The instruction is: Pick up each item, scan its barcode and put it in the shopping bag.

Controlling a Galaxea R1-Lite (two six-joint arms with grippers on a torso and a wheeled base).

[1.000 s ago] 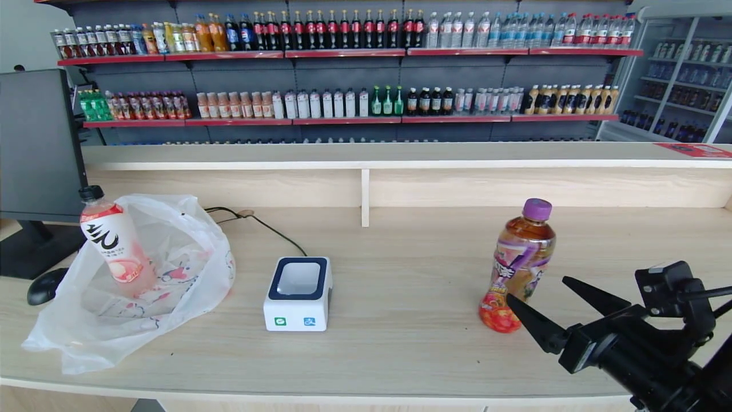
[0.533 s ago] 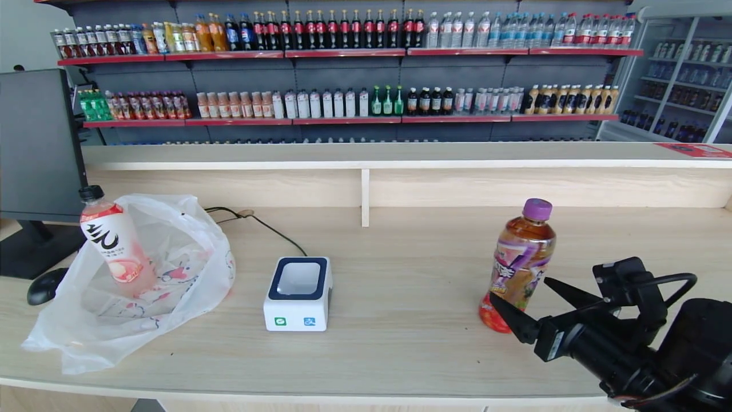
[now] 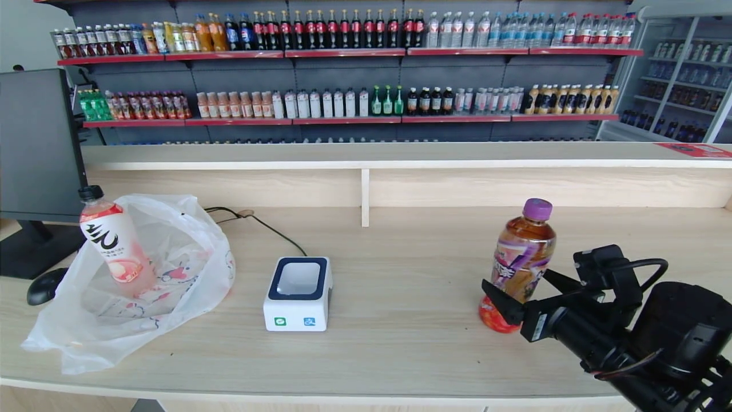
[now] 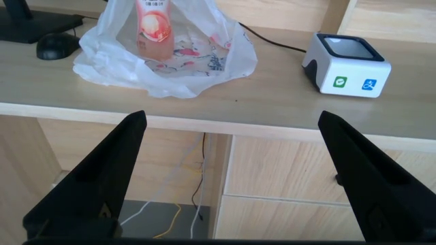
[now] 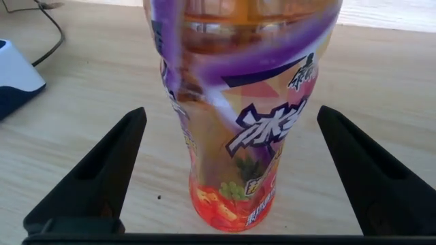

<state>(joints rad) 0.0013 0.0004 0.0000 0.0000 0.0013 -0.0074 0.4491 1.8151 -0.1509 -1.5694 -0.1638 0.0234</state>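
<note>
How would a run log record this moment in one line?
right gripper: open around upright purple-capped bottle | left gripper: open, in front of counter | pink bottle: in shopping bag

Glossy plastic bottle [image 3: 523,257], filmy plastic bag [image 3: 191,229], seemingly matt wood counter [image 3: 400,274]

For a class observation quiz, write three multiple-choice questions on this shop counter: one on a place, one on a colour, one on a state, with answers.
1. Where is the scanner? A. Between the bag and the tea bottle. B. Inside the bag. C. On a shelf.
2. What colour is the tea bottle's cap? A. Green. B. Purple. C. Red.
3. The right gripper is: A. Shut on the bottle. B. Open, one finger each side of the bottle. C. Open above the scanner.
A: it stands between them. B: the cap is purple. B: gaps show on both sides of the bottle.
</note>
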